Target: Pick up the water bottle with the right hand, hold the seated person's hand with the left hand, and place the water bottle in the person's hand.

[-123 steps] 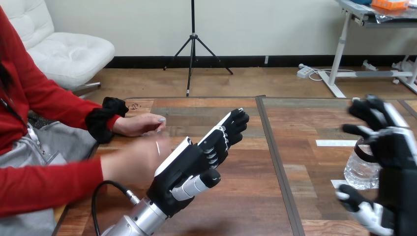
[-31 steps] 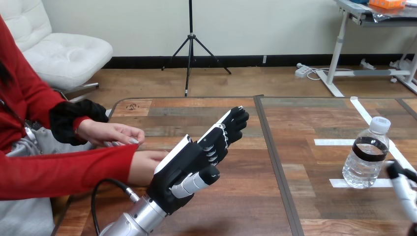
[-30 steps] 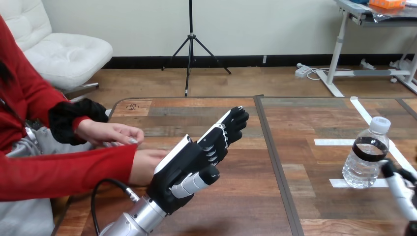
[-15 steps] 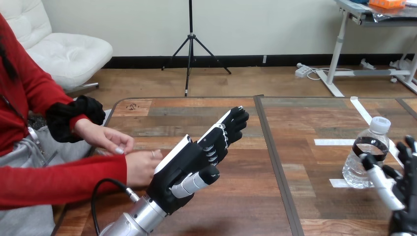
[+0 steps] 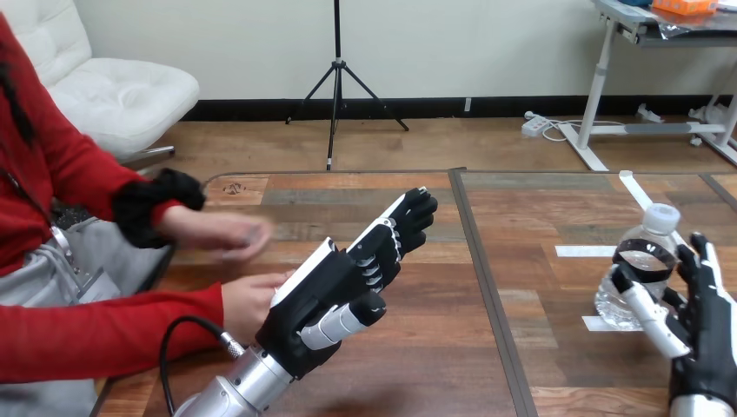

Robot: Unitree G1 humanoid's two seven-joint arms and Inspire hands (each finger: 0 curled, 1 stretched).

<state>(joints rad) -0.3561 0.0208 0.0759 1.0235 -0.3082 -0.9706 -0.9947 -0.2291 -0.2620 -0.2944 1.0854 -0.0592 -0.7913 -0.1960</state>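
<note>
While its fingers stand straight and spread, the right hand is released and grips nothing. It rises by the near right corner of the counter with its palm turned to the water bottle. The thumb lies across the front of the bottle's lower part and the fingers stand up along its right side. Whether any of them touches the plastic I cannot tell. Set round the bottle like this, the hand looks ready to wrap it, so I judge the pick-up not yet made.

The water bottle, capped and roughly upright, stands close to the right edge among white tape marks, which probably fix its starting place.

Over the left half of the counter the left hand is also released. Its fingers point slantwise to the far right, its back faces the left edge and its thumb is bent low. The person's nearer hand sits just beside the back of the left hand and is partly hidden by it. No robot finger is curled round it, so I judge the hold not yet taken. The flat hand seems offered as a support for the handover.

Nearer the far edge, the person's farther hand is blurred above the counter's left edge
</note>
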